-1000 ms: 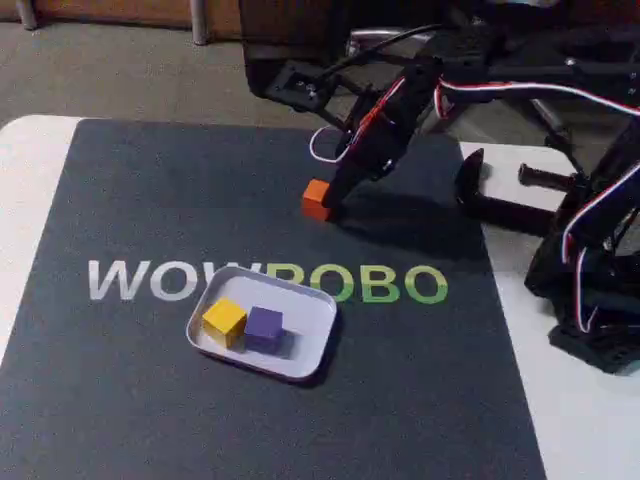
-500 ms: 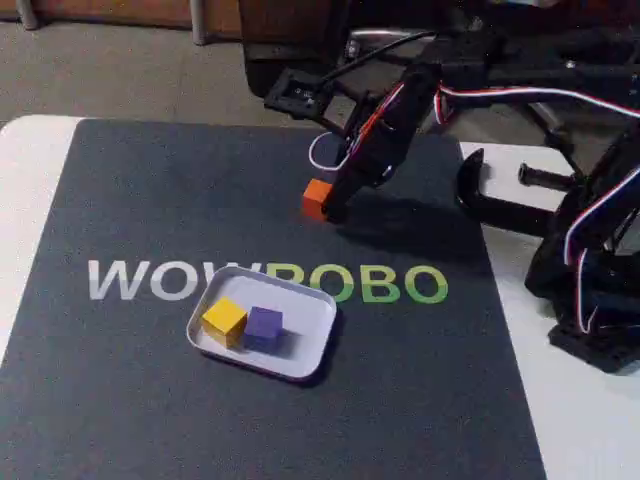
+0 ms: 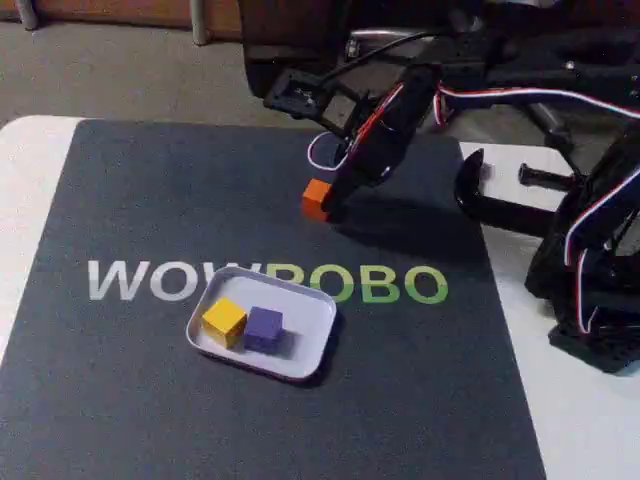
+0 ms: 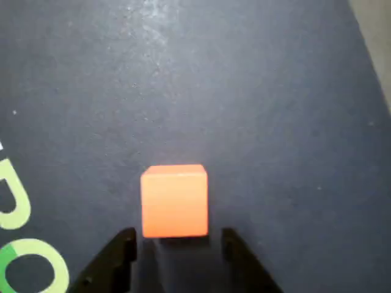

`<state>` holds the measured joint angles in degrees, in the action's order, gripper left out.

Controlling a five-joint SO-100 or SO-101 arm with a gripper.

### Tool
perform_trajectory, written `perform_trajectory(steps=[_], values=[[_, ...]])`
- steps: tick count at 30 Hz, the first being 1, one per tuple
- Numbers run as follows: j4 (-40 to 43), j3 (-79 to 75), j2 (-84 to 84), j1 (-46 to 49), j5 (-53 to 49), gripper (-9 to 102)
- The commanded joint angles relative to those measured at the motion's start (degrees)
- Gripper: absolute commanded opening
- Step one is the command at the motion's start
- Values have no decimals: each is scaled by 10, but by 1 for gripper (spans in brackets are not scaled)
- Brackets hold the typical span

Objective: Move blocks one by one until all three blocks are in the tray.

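The orange block [image 3: 317,198] sits on the dark mat behind the tray; in the wrist view the orange block [image 4: 175,200] lies just beyond my fingertips. My gripper [image 3: 334,206] [image 4: 177,245] is open, low over the mat, one fingertip [image 4: 124,247] at each lower corner of the block without closing on it. The pale tray [image 3: 312,305] lies near the middle of the mat. Inside it the yellow block [image 3: 224,321] and the purple block [image 3: 264,327] rest side by side toward its left end.
The mat [image 3: 120,200] carries large WOWROBO lettering [image 3: 130,280] just behind the tray. A black clamp [image 3: 490,205] and the arm's base [image 3: 595,290] stand on the white table at the right. Open mat lies left of the orange block and in front of the tray.
My wrist has tilted and shifted slightly to the left over the orange block. The blocks and the tray have not moved.
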<state>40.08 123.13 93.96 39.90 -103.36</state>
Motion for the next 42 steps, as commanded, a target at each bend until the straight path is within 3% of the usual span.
perform_trajectory(steps=[1, 15, 22, 42], values=[[5, -30, 4, -4, 4, 15], [42, -61, -31, -23, -29, 17], [112, -166, -74, -33, 11, 17], [107, -170, -83, -24, 18, 16]])
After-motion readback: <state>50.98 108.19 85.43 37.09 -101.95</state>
